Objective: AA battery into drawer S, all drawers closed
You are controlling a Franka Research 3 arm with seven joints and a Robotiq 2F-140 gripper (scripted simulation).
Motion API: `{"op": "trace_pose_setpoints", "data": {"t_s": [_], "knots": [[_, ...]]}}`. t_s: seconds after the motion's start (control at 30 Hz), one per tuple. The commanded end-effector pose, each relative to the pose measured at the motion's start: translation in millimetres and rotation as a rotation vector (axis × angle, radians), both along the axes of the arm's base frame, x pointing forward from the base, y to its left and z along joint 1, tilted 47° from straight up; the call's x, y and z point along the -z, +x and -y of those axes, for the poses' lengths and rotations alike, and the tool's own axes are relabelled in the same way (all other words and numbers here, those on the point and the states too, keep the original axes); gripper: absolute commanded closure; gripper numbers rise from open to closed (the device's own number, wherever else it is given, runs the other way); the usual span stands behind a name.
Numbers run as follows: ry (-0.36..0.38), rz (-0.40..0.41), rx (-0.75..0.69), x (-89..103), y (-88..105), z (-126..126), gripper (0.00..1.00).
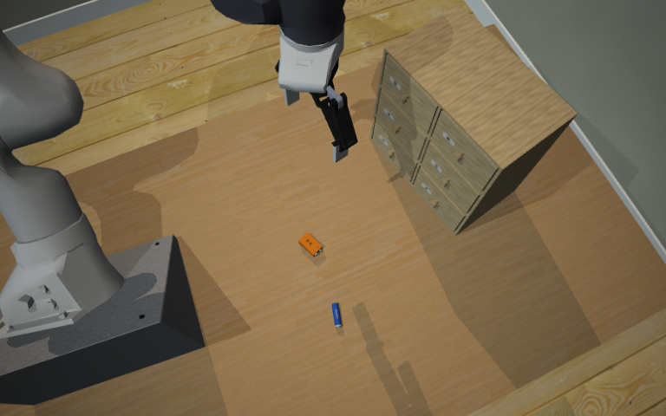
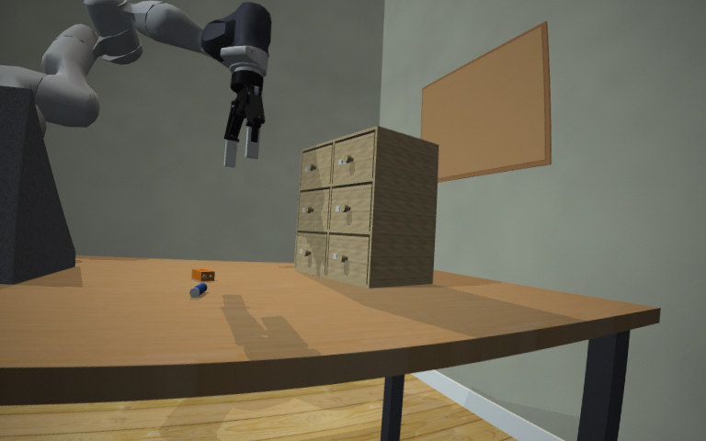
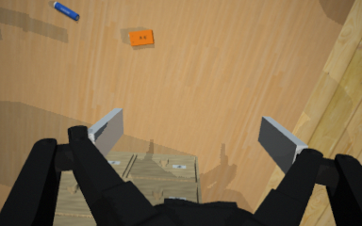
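Observation:
The blue AA battery (image 1: 336, 315) (image 2: 198, 289) (image 3: 66, 10) lies on its side on the table. The small chest (image 1: 481, 87) (image 2: 403, 208) (image 3: 141, 166) stands upright, with two columns of three drawers. All its drawers look pushed in. Each has a knob and a small white label; the letters are too small to read, so I cannot tell which is S. My gripper (image 1: 316, 125) (image 2: 241, 153) (image 3: 191, 124) is open and empty, high above the table in front of the chest's left column, well away from the battery.
An orange block battery (image 1: 310, 243) (image 2: 202, 274) (image 3: 141, 38) lies on the table near the AA battery, between it and the gripper in the top view. The robot's grey pedestal (image 1: 122, 343) (image 2: 30, 208) stands at the left. A wall is behind the chest.

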State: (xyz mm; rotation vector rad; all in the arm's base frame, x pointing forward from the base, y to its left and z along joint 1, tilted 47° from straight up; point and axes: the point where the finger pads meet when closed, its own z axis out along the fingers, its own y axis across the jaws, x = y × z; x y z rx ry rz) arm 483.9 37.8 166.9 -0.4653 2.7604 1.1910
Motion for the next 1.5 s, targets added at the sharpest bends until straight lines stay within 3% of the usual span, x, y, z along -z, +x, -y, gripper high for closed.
{"op": "trace_pose_setpoints", "data": {"t_s": [0.0,0.37,0.8,0.87,1.27,1.47], "knots": [[0.009,0.008,0.013,-0.4,1.0,-2,0.00],[0.047,0.087,0.098,4.5,10.3,-12,0.00],[0.161,0.321,0.349,18.6,38.1,-41,0.00],[0.161,0.321,0.349,18.6,38.1,-41,0.00],[0.263,0.531,0.575,31.4,62.7,-66,0.00],[0.295,0.591,0.645,35.3,70.4,-74,0.00]]}}
